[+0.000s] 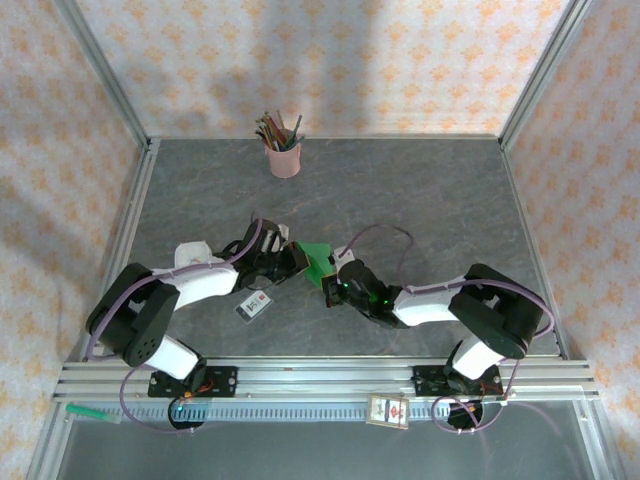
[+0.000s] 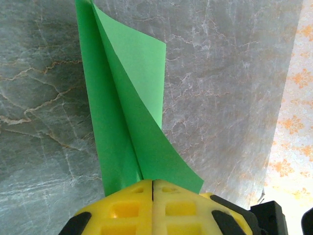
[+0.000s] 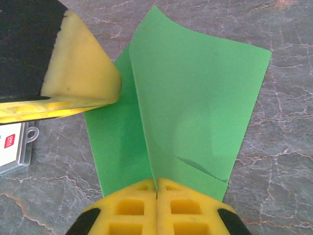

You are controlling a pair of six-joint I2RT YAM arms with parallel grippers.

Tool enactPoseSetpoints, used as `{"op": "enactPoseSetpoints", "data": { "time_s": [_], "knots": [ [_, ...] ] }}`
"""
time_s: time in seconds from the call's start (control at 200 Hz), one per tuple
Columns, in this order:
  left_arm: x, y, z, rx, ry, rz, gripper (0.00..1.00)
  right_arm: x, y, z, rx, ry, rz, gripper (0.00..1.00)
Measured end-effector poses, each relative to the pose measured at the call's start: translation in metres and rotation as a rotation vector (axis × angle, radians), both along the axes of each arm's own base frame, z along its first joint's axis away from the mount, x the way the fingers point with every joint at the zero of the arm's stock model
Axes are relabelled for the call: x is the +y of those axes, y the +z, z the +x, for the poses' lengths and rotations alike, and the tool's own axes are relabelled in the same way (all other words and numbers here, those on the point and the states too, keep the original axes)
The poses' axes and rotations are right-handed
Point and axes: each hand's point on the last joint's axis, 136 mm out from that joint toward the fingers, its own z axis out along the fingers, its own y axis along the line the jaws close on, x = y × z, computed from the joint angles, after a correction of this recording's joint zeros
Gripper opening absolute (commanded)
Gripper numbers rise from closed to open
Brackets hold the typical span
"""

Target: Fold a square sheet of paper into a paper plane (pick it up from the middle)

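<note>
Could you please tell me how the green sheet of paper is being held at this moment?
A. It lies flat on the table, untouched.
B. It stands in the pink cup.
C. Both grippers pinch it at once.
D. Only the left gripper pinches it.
C: the left gripper and the right gripper are each shut on an end of the creased square sheet of paper.

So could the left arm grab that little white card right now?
Probably not yet: the left gripper is shut on the green paper. The white card lies uncovered right beside that arm, so reach looks fine.
</note>
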Motion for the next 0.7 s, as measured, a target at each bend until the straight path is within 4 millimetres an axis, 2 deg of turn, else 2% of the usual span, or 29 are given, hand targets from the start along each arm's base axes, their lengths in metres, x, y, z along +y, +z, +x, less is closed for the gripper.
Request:
{"op": "enactPoseSetpoints", "data": {
  "time_s": [0.49, 0.701],
  "knots": [
    [0.001, -0.033, -0.001, 0.041, -0.020, 0.050, 0.02, 0.005, -0.001, -0.002, 0.035, -0.015, 0.069, 0.00],
    [0.005, -0.044, -0.008, 0.055, -0.023, 0.061, 0.01, 0.005, -0.004, -0.007, 0.073, -0.023, 0.114, 0.00]
  ]
}}
